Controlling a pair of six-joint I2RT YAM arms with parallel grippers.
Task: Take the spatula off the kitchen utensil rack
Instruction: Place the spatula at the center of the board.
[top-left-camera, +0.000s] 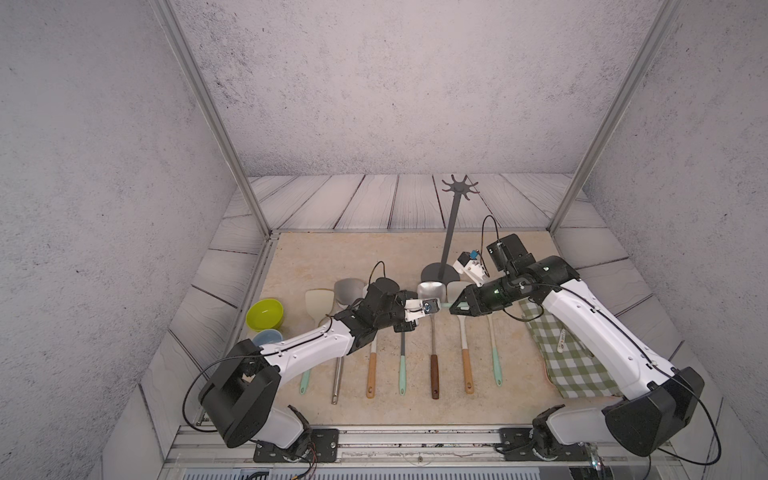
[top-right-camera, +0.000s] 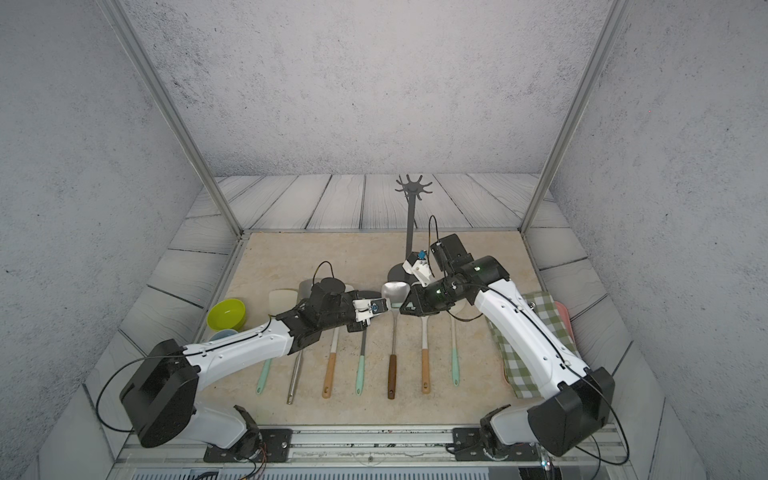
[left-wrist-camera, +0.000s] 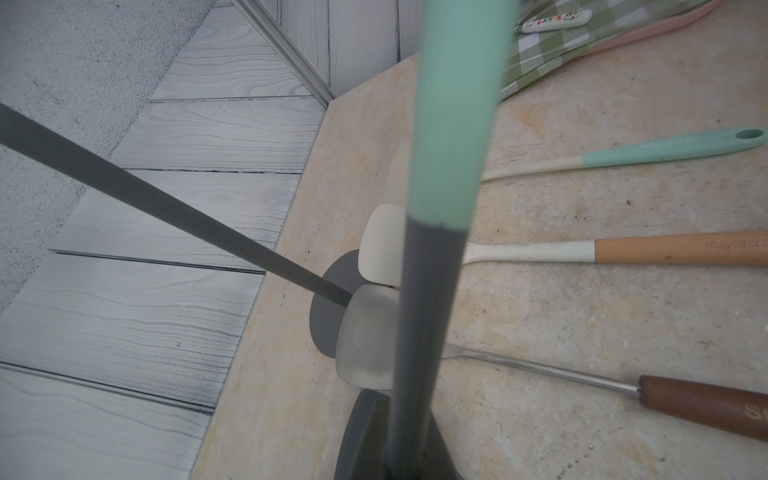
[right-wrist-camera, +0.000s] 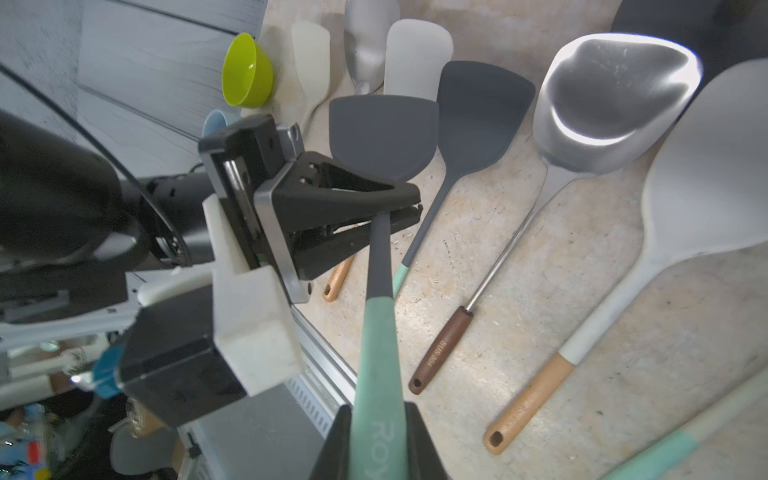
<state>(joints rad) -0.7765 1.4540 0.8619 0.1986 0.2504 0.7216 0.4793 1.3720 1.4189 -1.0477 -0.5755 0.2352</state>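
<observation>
Closest in, both arm bases (top-left-camera: 291, 446) are bolted to the metal rail (top-left-camera: 415, 440) along the front edge. Reading from the left, a lime bowl (top-left-camera: 264, 318) and a pale blue bowl (top-left-camera: 267, 337) sit just beside each other at the edge of the mat (top-left-camera: 332, 257), then a row of utensils (top-left-camera: 467, 370) lies with handles toward the rail. Above that row the left gripper (right-wrist-camera: 409, 212) is clamped on the dark grey neck of the spatula (right-wrist-camera: 376, 332), which is held off the table, clear of the kitchen utensil rack (top-left-camera: 451, 232). The right gripper (top-left-camera: 456, 306) has its fingers pressed on either side of the mint handle. The rack stands upright behind the grippers, right of centre, and a green checked cloth (top-left-camera: 577, 357) lies at the mat's right edge
</observation>
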